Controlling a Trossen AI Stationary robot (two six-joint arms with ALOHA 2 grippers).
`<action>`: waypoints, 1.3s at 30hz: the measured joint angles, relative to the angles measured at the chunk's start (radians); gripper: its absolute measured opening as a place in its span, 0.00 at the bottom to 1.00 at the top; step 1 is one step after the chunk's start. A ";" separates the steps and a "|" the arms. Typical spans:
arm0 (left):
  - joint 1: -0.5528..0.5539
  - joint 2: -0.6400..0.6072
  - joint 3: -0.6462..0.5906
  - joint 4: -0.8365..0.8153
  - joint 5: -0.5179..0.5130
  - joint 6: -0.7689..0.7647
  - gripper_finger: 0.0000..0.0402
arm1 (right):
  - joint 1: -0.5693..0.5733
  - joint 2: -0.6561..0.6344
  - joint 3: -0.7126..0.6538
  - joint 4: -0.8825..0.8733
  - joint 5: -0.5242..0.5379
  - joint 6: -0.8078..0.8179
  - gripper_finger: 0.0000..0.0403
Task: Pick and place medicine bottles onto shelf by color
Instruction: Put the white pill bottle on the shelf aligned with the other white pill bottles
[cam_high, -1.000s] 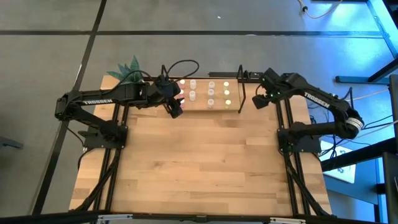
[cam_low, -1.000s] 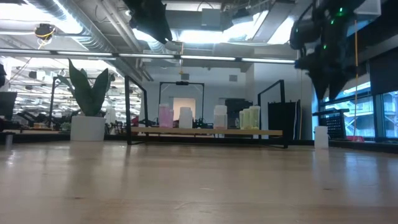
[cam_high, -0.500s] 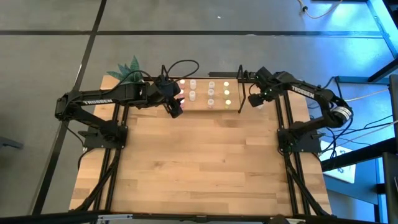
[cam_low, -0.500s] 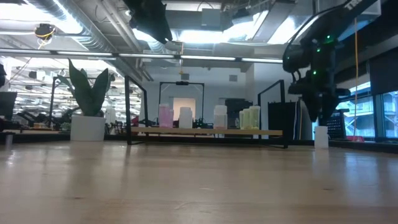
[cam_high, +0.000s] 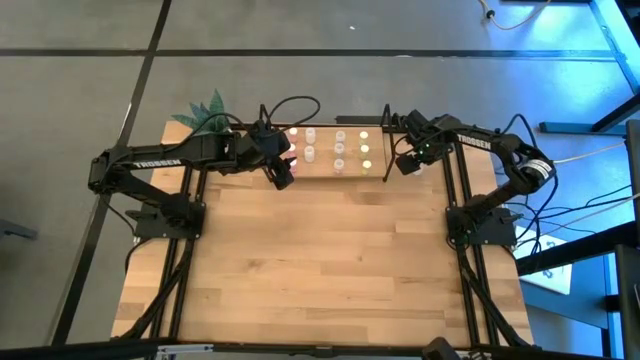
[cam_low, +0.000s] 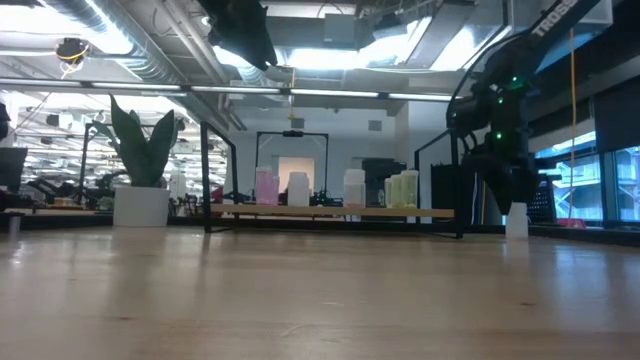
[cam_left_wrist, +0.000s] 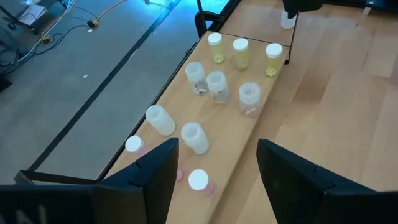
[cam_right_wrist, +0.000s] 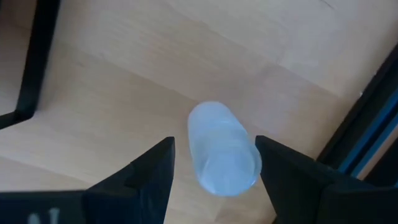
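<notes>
Your right end effector (cam_right_wrist: 214, 163) hangs spread directly over a lone white-capped bottle (cam_right_wrist: 222, 149) on the counter (cam_high: 330, 260), its base hidden, while your left end effector (cam_left_wrist: 214, 168), also spread and empty, hovers above the shelf (cam_left_wrist: 239, 134) bottles.

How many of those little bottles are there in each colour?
Yellow-green bottles: 3
Whitish bottles on the shelf: 5
Pink bottles: 3 in sight
Whitish bottle off the shelf, on the table: 1
Total: 12 in sight
</notes>
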 joint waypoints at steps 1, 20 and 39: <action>0.000 0.000 0.000 0.000 0.000 0.000 0.52 | 0.000 0.002 0.000 0.001 0.000 -0.003 0.56; 0.000 0.000 0.000 0.000 0.000 0.000 0.52 | 0.000 0.002 0.000 0.018 -0.002 0.031 0.56; 0.000 0.000 0.000 0.000 0.000 0.000 0.52 | 0.000 0.001 0.000 0.016 -0.001 0.075 0.56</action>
